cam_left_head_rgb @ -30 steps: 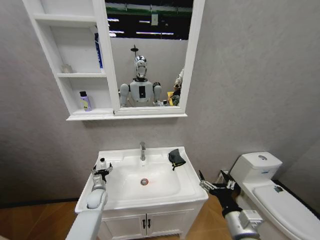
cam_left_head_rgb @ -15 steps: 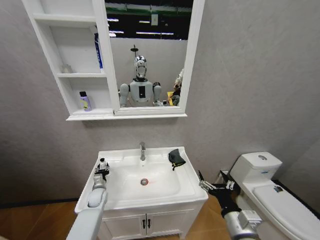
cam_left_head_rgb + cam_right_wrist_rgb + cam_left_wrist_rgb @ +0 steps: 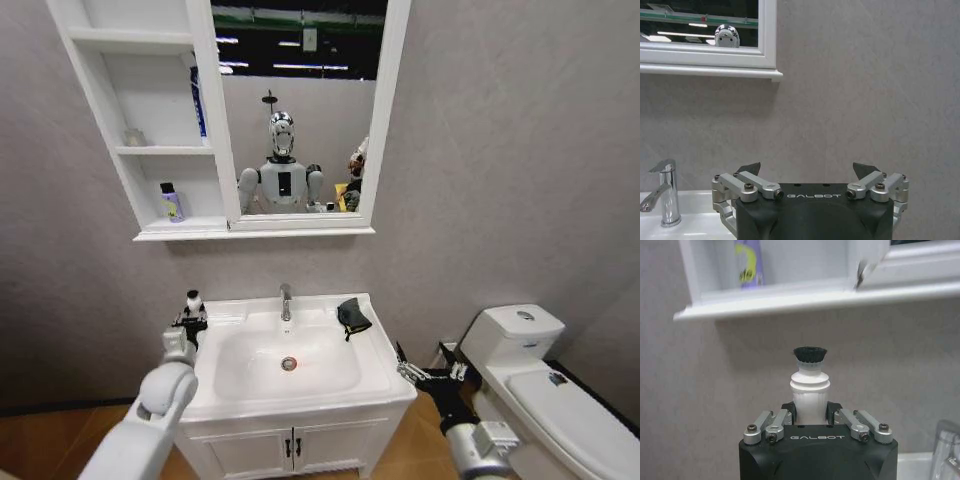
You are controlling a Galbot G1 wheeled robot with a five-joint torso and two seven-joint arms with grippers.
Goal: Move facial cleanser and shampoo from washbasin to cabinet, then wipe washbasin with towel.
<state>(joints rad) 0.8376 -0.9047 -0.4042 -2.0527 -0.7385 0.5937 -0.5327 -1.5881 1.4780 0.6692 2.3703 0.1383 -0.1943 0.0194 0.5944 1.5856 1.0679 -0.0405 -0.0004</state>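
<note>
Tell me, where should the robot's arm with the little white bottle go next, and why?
Probably up. The left gripper is shut on the white bottle, lifted over the washbasin left edge, and the cabinet hangs above it. Its bottom shelf has room beside the purple bottle. The right gripper waits open by the basin's right.

A white toilet [image 3: 530,365] stood right of a low two-door vanity [image 3: 290,448]; grey wall [image 3: 480,150] was behind both.

bottles: 3 (white [image 3: 193,301], purple [image 3: 171,201], blue [image 3: 198,100]) | towel [image 3: 351,316]: 1 | tap [image 3: 285,301]: 1 | toilet [image 3: 545,385]: 1
</note>
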